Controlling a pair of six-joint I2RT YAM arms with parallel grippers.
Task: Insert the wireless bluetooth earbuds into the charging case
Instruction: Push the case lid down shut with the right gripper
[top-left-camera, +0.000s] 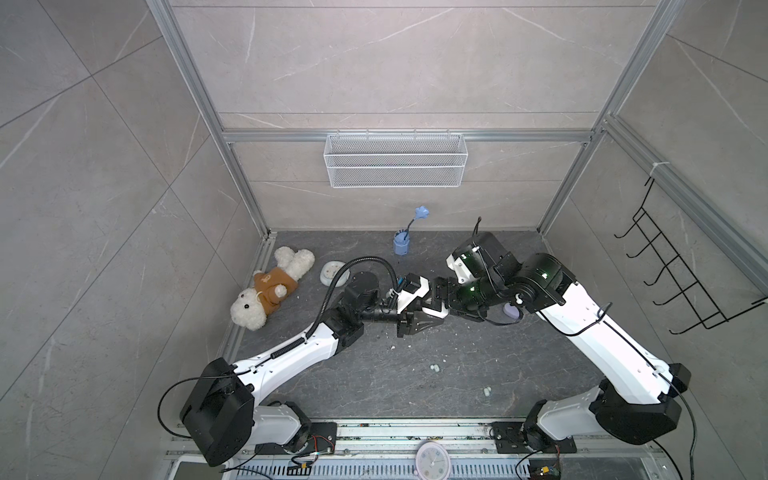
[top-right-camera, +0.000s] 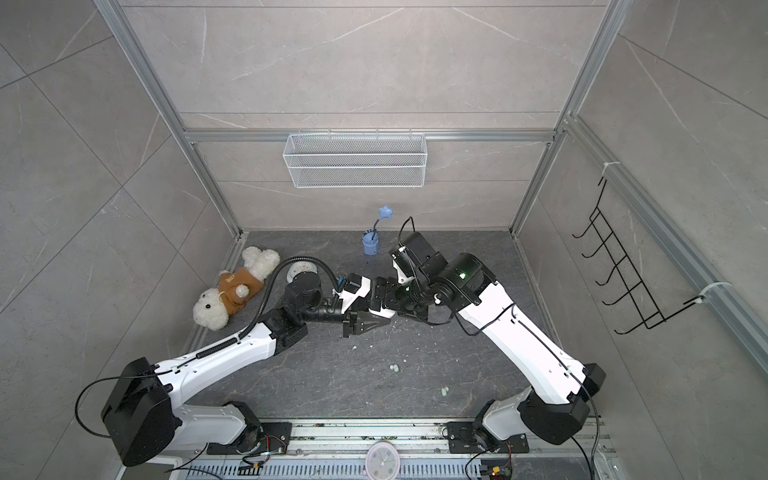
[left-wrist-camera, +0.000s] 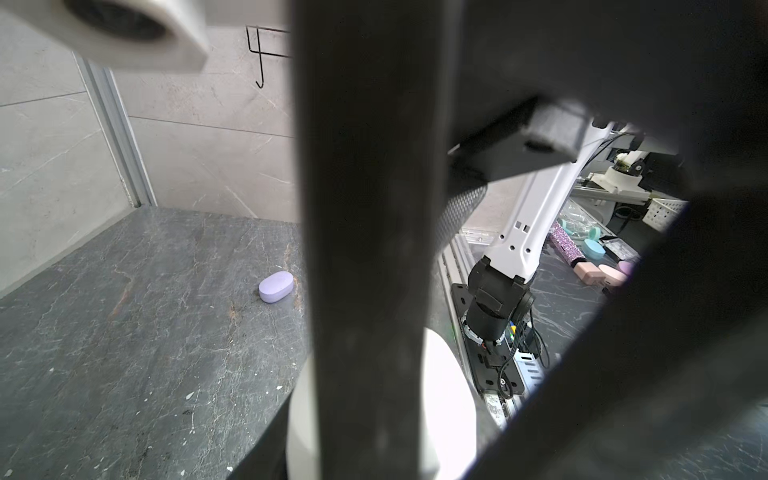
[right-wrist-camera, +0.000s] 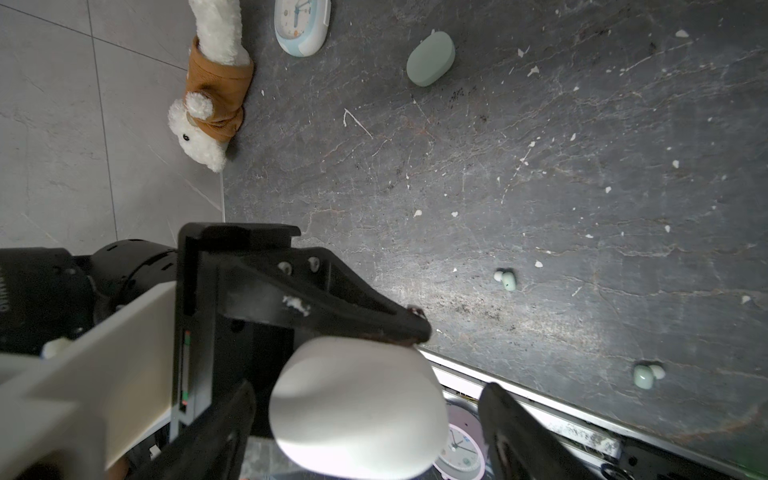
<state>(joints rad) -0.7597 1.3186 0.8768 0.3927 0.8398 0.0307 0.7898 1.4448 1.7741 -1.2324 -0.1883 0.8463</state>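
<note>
Jaws: left gripper (top-left-camera: 441, 318) clamped on white case (right-wrist-camera: 357, 382) | right gripper (right-wrist-camera: 365, 419) spread wide — straddling it

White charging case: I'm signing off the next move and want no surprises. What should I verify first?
1. Left gripper shut on the white case: ok.
2. Right gripper open, straddling that case: ok.
3. Case lid open for loading: cannot tell; no opening shows.
4. Mint earbuds free on the table, two in view: ok.
5. White earbuds located: not ok, none visible.
</note>
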